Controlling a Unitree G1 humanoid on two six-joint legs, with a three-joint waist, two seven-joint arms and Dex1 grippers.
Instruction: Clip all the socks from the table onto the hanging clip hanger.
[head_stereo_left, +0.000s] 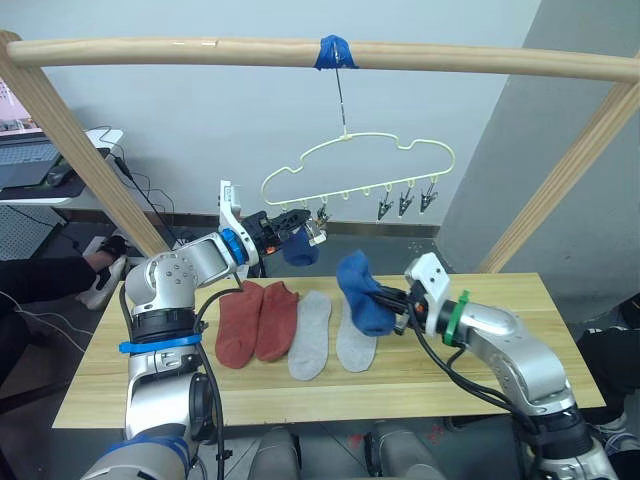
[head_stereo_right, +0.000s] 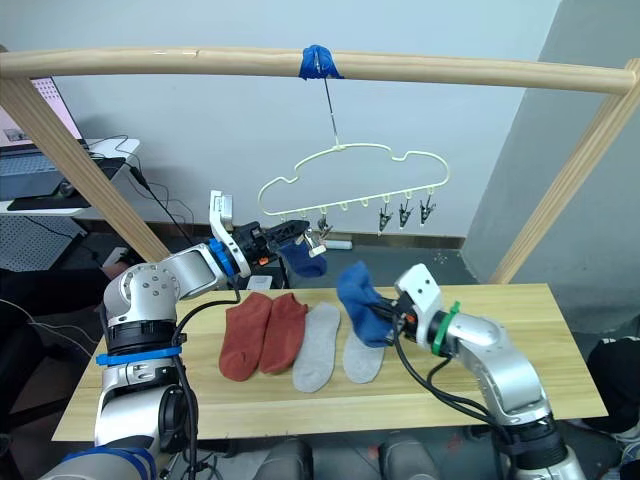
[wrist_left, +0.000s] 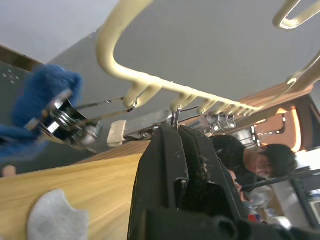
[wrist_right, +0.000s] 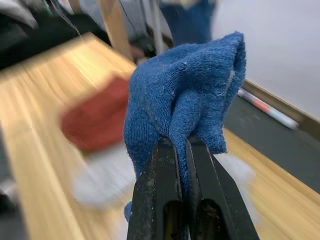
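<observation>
The wooden counter (head_stereo_left: 520, 300) carries four socks lying side by side: two rust-red socks (head_stereo_left: 256, 320) touching each other, then two grey socks (head_stereo_left: 330, 334) just beside them. Above hangs the pale yellow clip hanger (head_stereo_left: 350, 170) from a blue-taped pole (head_stereo_left: 330, 52). One blue sock (head_stereo_left: 300, 248) hangs at the hanger's clip nearest the robot's left, though whether the clip bites it is hard to tell. The right hand (head_stereo_left: 394, 299) has its fingers pressed together, pinching a second blue sock (head_stereo_left: 362, 292) held up over the grey pair. The left hand (head_stereo_left: 290, 222) is raised at the next clip along, fingers closed, apparently gripping it.
</observation>
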